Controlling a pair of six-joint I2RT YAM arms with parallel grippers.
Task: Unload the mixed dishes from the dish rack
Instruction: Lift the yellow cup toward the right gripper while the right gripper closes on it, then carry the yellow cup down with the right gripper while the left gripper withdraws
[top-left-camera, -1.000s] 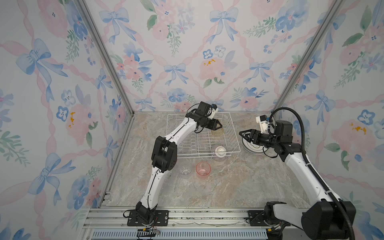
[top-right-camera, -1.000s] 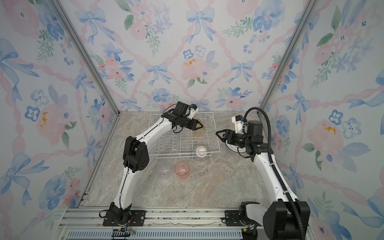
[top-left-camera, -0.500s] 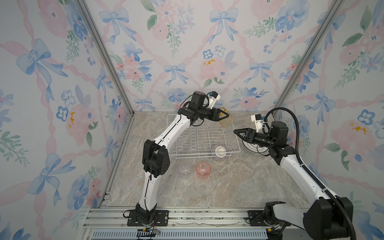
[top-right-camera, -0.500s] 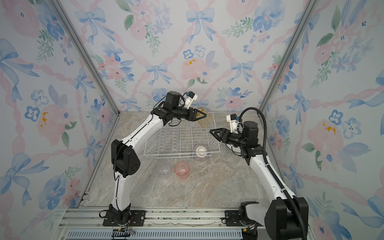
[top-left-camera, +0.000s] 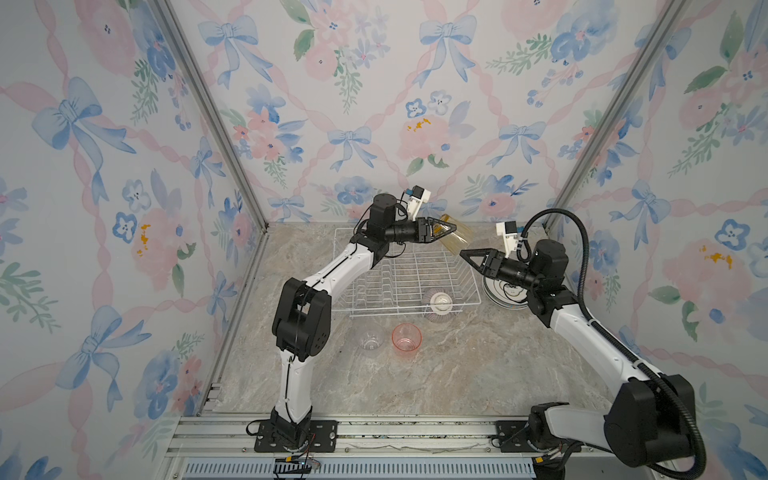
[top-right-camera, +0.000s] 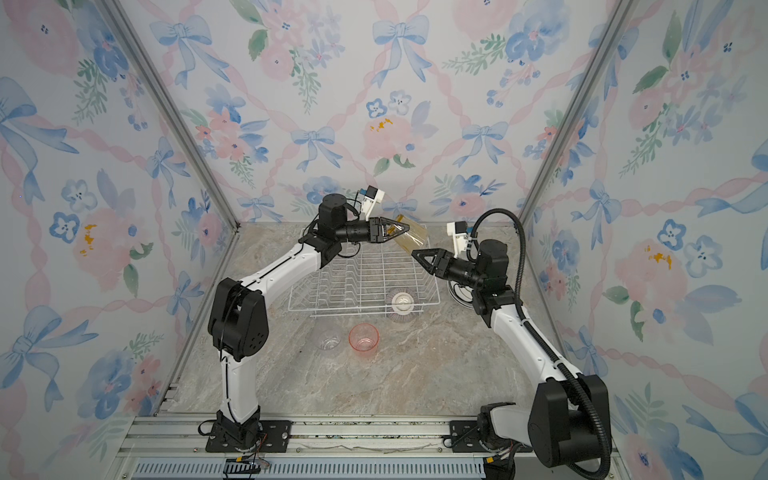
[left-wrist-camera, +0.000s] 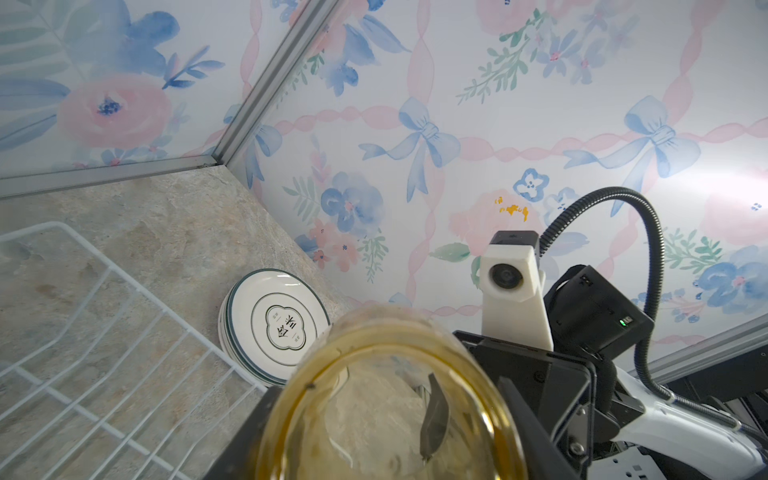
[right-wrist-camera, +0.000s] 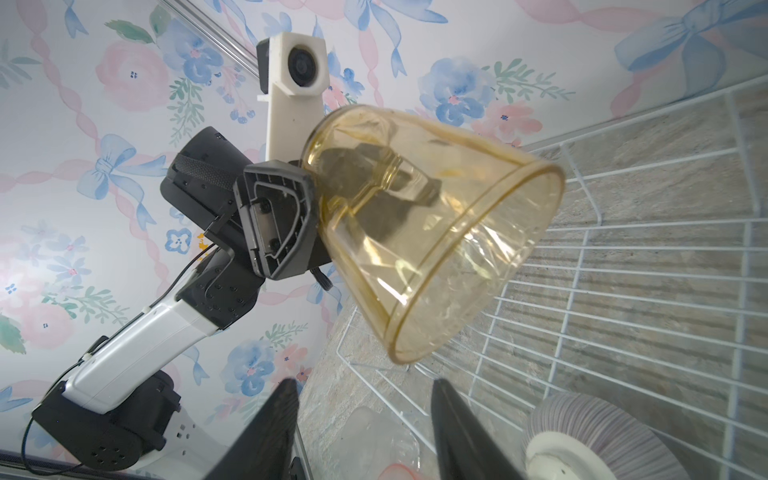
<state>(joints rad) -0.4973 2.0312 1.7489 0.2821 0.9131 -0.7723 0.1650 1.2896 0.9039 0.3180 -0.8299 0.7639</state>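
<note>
- Right wrist view: left hand (right-wrist-camera: 345, 195) clamped on the yellow tumbler (right-wrist-camera: 440, 249), which is tilted over the dish rack (right-wrist-camera: 648, 225).
- Right hand (right-wrist-camera: 363, 384), fingers apart and empty, just off its rim.

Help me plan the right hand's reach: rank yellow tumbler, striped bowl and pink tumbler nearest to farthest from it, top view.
1. yellow tumbler, just beyond the right hand.
2. striped bowl, rack's front-right corner.
3. pink tumbler, on table before rack.

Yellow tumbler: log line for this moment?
left gripper: holding yellow tumbler above dish rack | right gripper: open, near its rim | striped bowl: in rack
</note>
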